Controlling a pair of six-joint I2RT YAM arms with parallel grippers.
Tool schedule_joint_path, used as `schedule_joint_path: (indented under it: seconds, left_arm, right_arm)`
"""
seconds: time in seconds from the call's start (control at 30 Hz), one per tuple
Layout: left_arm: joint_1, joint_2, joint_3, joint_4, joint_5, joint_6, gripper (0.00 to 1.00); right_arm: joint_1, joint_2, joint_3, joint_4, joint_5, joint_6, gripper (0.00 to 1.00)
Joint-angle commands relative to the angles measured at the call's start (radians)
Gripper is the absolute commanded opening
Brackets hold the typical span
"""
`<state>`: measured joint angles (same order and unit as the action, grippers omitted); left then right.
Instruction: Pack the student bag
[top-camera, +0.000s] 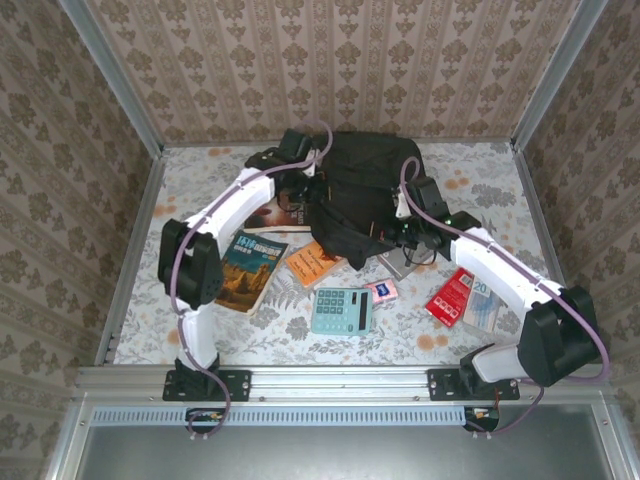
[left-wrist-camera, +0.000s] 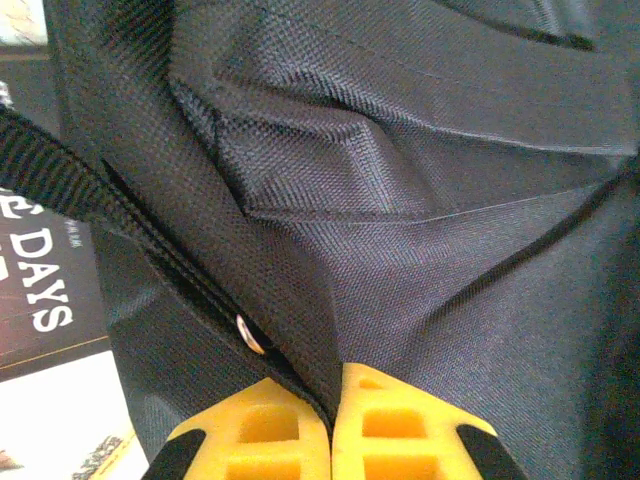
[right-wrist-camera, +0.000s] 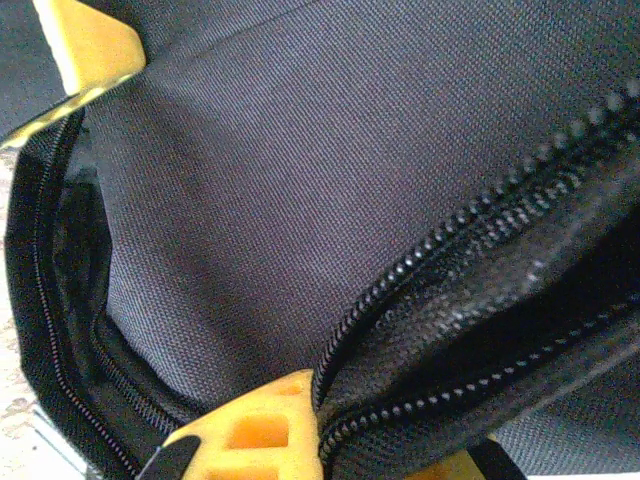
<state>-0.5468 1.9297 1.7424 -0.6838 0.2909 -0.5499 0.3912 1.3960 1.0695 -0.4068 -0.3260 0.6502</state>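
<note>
Floral-patterned table (top-camera: 480, 180) is filling the middle of the top view, walled on three sides. The student bag (top-camera: 365, 185), black and by far the biggest item, is sitting at the upper centre of the table, its lower edge drooping toward the scattered books. Left arm (top-camera: 215, 225) is arching in from the lower left, right arm (top-camera: 500, 265) from the lower right, both reaching the bag. Left gripper (top-camera: 305, 185) is meeting the bag's left side; in the left wrist view its yellow fingers (left-wrist-camera: 265, 435) are pressing together on a fold of the black fabric (left-wrist-camera: 420, 200). Right gripper (top-camera: 405, 225) is at the bag's lower right; in the right wrist view its fingers (right-wrist-camera: 260, 435) are clamping the zippered rim (right-wrist-camera: 450, 240) of the bag, the zip lying open. Blue-and-orange book (top-camera: 250, 270) is lying left of centre, with an orange book (top-camera: 315, 263) just beside it. Dark book (left-wrist-camera: 45, 280) reading "DAYS" is lying under the bag's left edge. Red booklet (top-camera: 450, 295) is lying at the right, touching a pale book (top-camera: 485, 300). Teal calculator (top-camera: 342, 310) is sitting below centre, a small pink card (top-camera: 382, 290) near its upper right corner.
</note>
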Motion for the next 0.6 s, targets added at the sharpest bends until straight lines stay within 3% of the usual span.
schedule_joint_path:
  seconds: [0.0,0.13,0.37,0.57]
  left_arm:
    - [0.017,-0.169,-0.060,0.046,0.010,-0.016,0.00]
    - [0.015,-0.284,-0.139,0.059,-0.040,-0.024,0.00]
    - [0.055,-0.500,-0.171,0.006,-0.236,0.011,0.00]
    - [0.117,-0.570,-0.211,-0.020,-0.222,-0.001,0.02]
  right_arm:
    - [0.003,0.050,0.128,0.078,-0.047,-0.054,0.00]
    - [0.033,0.119,0.286,0.045,-0.121,-0.141,0.00]
    - [0.071,0.224,0.529,0.000,-0.145,-0.271,0.00]
    - [0.078,0.330,0.612,-0.067,-0.136,-0.321,0.00]
